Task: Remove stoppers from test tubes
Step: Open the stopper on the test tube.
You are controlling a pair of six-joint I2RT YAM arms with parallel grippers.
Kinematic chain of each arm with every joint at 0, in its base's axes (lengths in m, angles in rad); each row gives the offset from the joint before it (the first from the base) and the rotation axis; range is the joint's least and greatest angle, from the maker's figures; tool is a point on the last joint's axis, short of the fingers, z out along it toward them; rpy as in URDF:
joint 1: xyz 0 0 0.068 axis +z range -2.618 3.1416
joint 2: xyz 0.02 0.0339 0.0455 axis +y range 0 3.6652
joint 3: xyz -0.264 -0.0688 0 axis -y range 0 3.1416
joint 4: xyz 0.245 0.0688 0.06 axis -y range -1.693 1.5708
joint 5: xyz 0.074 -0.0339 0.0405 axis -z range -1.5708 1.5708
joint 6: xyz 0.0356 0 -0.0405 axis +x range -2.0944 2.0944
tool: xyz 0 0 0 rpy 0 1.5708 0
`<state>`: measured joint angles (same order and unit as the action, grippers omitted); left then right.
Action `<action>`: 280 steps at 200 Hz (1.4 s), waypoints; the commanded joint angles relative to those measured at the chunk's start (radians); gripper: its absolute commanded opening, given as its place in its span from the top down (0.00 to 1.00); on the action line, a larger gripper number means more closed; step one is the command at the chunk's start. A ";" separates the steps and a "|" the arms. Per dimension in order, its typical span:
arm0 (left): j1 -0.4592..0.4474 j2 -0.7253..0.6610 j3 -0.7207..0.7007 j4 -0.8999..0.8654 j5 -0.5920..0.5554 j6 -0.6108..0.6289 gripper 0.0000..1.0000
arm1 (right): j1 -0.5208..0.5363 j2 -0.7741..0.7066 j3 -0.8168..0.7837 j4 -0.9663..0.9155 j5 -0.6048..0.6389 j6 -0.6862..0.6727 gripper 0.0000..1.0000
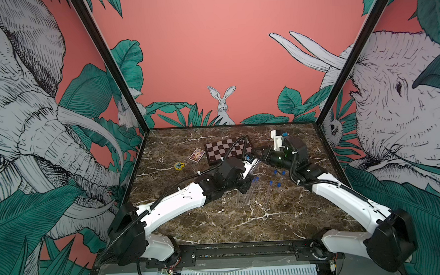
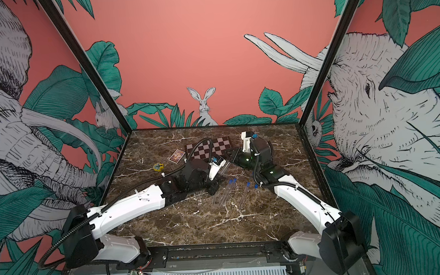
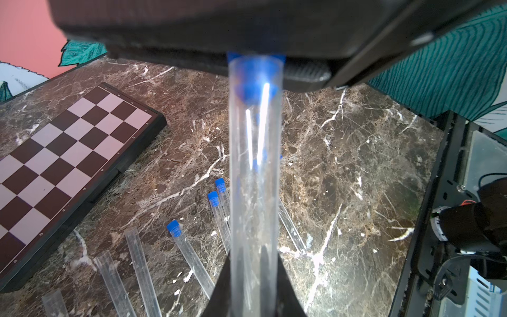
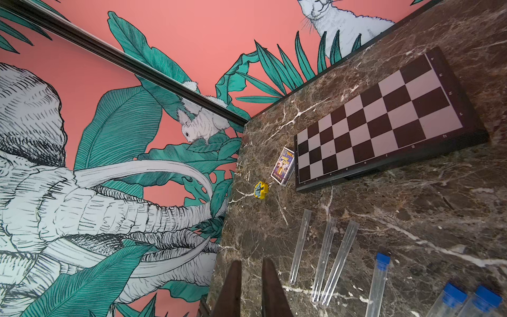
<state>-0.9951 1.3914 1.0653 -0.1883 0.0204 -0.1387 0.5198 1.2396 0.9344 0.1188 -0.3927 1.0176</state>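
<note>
Left end effector (image 3: 253, 264) clamped on tube (image 3: 255, 178), steadying it off surface (image 3: 356, 164); right end effector (image 4: 252, 263) narrow at stopper (image 3: 256, 66) for pull, grip unconfirmed.

The chessboard (image 4: 384, 118) carries small rim letters, among them f, g, h.
</note>
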 commanded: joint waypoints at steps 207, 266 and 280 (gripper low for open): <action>-0.001 -0.081 0.037 -0.007 -0.048 0.044 1.00 | 0.073 -0.063 0.055 -0.127 0.228 -0.237 1.00; -0.002 -0.046 -0.022 0.041 -0.055 0.026 1.00 | -0.057 -0.061 -0.006 0.079 0.039 -0.002 1.00; -0.001 -0.042 -0.025 0.043 -0.056 0.027 1.00 | -0.090 -0.054 -0.027 0.142 -0.004 0.063 1.00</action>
<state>-0.9989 1.3548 1.0618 -0.1726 -0.0196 -0.1066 0.4927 1.1877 0.9421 0.1036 -0.3134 0.9306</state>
